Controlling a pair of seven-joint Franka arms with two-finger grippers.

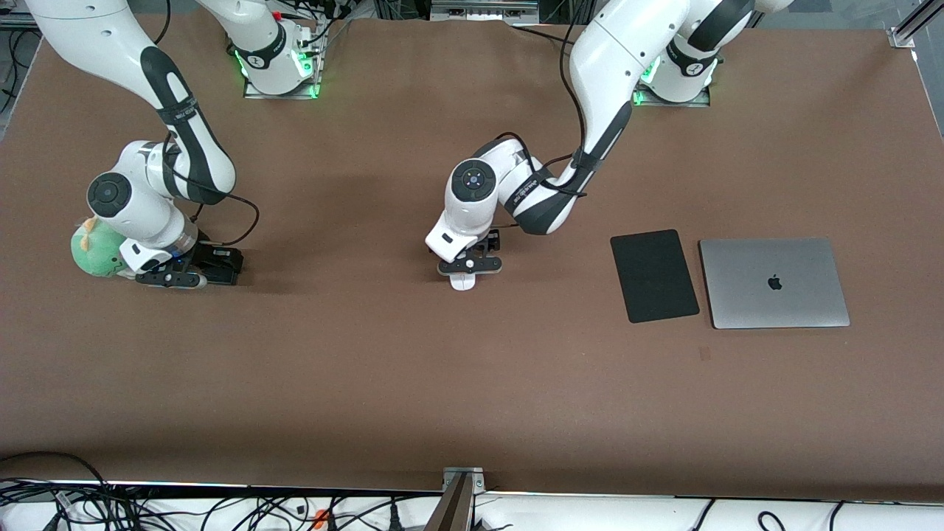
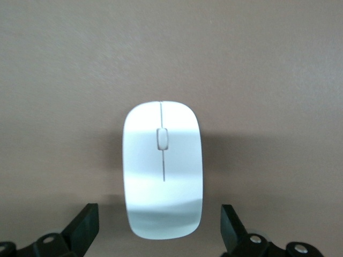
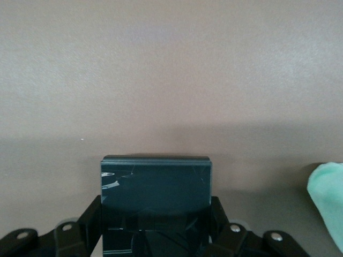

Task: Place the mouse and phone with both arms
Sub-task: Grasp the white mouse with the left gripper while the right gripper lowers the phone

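— Where's the small glossy white oval mouse (image 2: 162,170)?

— Flat on the brown counter (image 1: 472,383), toward the right arm's end from the flat black rectangular pad (image 1: 654,275). From across the room the left gripper (image 1: 467,267) covers nearly all of it; only a white tip pokes out. Its wrist camera shows the mouse whole, lying between the spread black fingers (image 2: 86,225), which stand clear of both its sides.

— And the small black rounded-corner phone (image 3: 155,195)?

— Pinched between the right gripper (image 1: 193,274)'s fingers (image 3: 91,219), which are closed on its edges, well toward the right arm's end from the pad. From the front it shows as a dark block under the wrist, and I can't tell whether it touches the counter.

— Anything else half hidden?

— A green plush toy (image 1: 92,251) is tucked partly under the right arm, just beside that gripper. The closed silver laptop (image 1: 773,282) lies beside the pad in plain sight.
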